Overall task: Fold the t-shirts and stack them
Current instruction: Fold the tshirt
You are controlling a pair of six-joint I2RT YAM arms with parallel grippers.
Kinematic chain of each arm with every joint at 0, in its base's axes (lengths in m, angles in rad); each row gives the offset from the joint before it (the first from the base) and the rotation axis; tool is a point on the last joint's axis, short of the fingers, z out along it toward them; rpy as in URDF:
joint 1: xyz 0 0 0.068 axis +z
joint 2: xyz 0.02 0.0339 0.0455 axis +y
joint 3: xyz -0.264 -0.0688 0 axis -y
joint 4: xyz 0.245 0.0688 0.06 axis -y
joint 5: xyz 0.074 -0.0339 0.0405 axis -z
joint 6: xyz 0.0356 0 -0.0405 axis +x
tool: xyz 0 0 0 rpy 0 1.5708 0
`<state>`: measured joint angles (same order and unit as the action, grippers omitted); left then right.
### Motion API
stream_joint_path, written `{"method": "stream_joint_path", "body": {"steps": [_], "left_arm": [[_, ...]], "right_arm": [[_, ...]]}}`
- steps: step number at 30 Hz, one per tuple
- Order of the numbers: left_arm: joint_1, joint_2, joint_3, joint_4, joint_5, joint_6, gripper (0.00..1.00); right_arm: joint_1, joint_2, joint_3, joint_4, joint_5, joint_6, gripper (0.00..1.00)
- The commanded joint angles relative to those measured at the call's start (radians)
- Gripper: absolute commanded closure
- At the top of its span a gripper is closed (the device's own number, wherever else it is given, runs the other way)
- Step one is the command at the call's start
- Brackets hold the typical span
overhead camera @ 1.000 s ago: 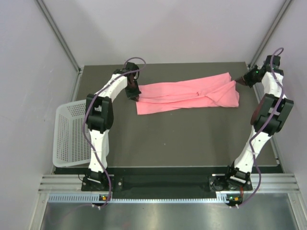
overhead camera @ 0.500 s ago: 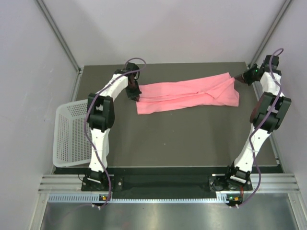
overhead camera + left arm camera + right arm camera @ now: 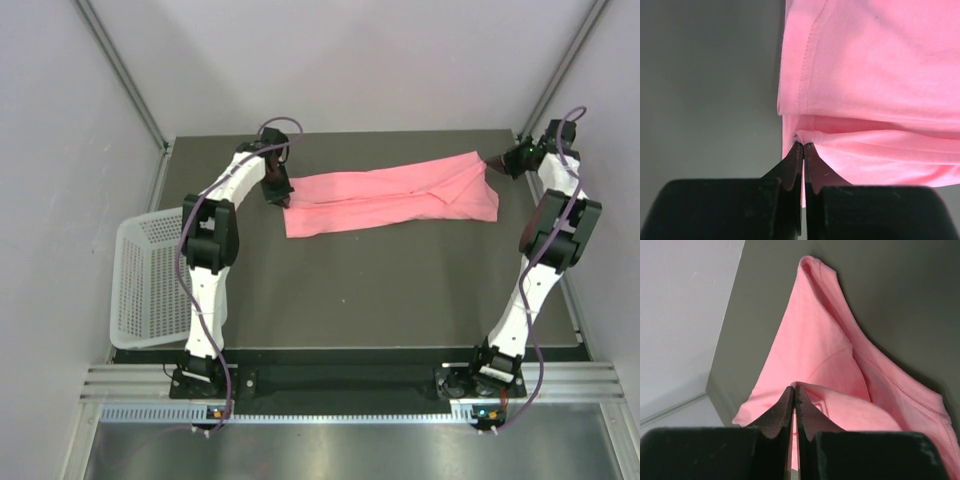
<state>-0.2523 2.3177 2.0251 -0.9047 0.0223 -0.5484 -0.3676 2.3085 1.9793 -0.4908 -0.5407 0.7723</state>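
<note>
From above, the salmon-pink t-shirt (image 3: 390, 195) lies as a long band across the far half of the dark surface (image 3: 380, 300), and I have one end in each arm: left jaws at its left end, right jaws up at the far right corner, with the white basket (image 3: 145, 280) well apart off the left edge. I read this as mid-fold, with the shirt narrowed lengthwise and stretched between my two grips. The next move, I reckon, needs both jaws opened to let go of the shirt, leaving the band laid down as it is. On the left wrist camera, my left jaws are pressed together on a small pinch of cloth right at the folded edge. A stitched hem and two stacked layers show here, which the overhead view flattens out. On the right wrist camera, my right jaws are likewise clamped on a nip of fabric, and the cloth rises from the surface in a tent towards them. That lift is barely readable from above. Neither wrist view shows the other end.
</note>
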Motion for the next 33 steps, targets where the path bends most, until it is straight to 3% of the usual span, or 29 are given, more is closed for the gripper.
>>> {"method": "stream_joint_path", "body": {"steps": [1, 3, 6, 7, 10, 11, 13, 17, 22, 28, 33], "left_arm": [[0.016, 0.019, 0.043, -0.008, 0.001, -0.004, 1.00], [0.019, 0.025, 0.046, -0.008, 0.001, -0.002, 1.00], [0.022, 0.023, 0.053, -0.013, -0.010, 0.002, 0.86], [0.022, 0.023, 0.064, -0.017, -0.013, 0.004, 0.74], [0.022, -0.009, 0.069, -0.037, -0.065, 0.015, 0.57], [0.021, -0.036, 0.066, -0.040, -0.071, 0.018, 0.34], [0.018, -0.095, 0.035, -0.046, -0.093, 0.028, 0.17], [0.013, -0.202, -0.058, -0.040, -0.105, 0.051, 0.14], [-0.004, -0.332, -0.240, -0.005, 0.006, 0.050, 0.17], [-0.038, -0.412, -0.445, 0.085, 0.085, 0.028, 0.17], [-0.039, -0.386, -0.476, 0.119, 0.169, -0.005, 0.17]], "right_arm": [[0.009, 0.022, 0.055, 0.075, -0.024, 0.028, 0.98], [0.009, 0.034, 0.053, 0.086, -0.025, 0.042, 0.97], [0.009, 0.058, 0.052, 0.119, -0.030, 0.076, 0.95], [0.009, 0.068, 0.052, 0.162, -0.036, 0.088, 0.94], [0.010, 0.110, 0.050, 0.233, -0.073, 0.171, 0.88], [0.012, 0.123, 0.065, 0.277, -0.087, 0.208, 0.87], [0.018, 0.150, 0.107, 0.281, -0.094, 0.214, 0.78], [0.012, 0.173, 0.240, 0.184, -0.097, 0.171, 0.63], [0.009, 0.050, 0.205, -0.030, -0.030, -0.008, 0.45], [-0.005, -0.190, -0.054, -0.153, 0.120, -0.264, 0.30], [-0.033, -0.314, -0.262, -0.155, 0.197, -0.381, 0.26]]}}
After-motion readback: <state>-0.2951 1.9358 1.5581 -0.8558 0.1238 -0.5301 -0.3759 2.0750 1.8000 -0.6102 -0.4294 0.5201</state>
